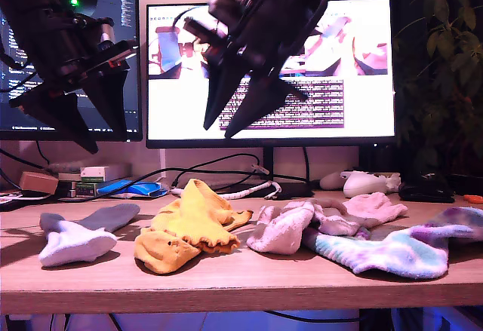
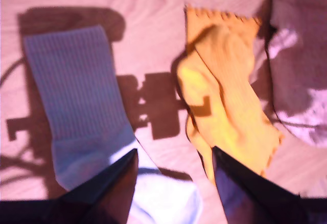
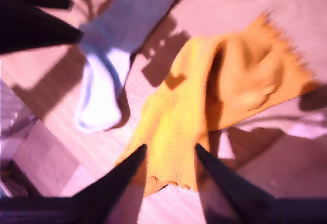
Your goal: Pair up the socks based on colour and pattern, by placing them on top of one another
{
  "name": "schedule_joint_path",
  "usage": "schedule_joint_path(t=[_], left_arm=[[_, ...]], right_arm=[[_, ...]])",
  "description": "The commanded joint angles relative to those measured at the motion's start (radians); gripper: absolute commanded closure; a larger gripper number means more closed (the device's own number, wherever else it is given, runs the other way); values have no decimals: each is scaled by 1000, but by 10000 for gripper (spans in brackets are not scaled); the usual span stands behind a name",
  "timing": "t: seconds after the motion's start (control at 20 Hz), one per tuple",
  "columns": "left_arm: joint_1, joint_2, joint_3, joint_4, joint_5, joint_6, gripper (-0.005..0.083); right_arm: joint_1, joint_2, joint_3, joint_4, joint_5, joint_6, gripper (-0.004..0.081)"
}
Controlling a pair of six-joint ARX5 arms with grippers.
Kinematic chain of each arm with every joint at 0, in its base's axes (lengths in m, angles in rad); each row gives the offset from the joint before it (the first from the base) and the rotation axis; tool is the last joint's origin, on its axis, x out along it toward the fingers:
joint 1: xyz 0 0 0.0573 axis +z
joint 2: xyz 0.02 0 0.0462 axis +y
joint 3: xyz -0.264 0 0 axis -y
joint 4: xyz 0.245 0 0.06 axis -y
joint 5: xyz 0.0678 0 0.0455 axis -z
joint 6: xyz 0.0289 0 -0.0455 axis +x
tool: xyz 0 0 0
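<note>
Along the wooden table lie the socks. A lavender-white sock [image 1: 79,237] [image 2: 87,112] [image 3: 110,76] is towards the exterior view's left. Beside it, mustard-orange frilly socks [image 1: 189,229] [image 2: 225,106] [image 3: 214,106] lie in a heap. Fluffy pink socks [image 1: 283,229] and a blue-purple tie-dye sock [image 1: 392,252] are further right. My first gripper [image 1: 108,141] [image 2: 174,150] hangs open well above the lavender-white sock. My second gripper [image 1: 217,131] [image 3: 170,146] is open high over the orange heap. Neither holds anything.
Two monitors [image 1: 272,67] stand behind the socks. A white game controller [image 1: 366,184], cables [image 1: 226,169], a black object [image 1: 426,188] and stacked boxes [image 1: 98,176] lie along the back. A plant [image 1: 445,52] is at the exterior view's right.
</note>
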Motion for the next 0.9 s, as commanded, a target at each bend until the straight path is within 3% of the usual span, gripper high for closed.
schedule_joint_path(t=[0.0,0.5,0.85], left_arm=[[6,-16,1,-2,2,6,366],[8,-16,1,10,2,7,366],[8,-16,1,10,2,7,366]], right_arm=[[10,72,-15,22,-5,-5,448],[10,168,-15,99,-6,-3,460],[5,203,-15,109,-32,-5,621]])
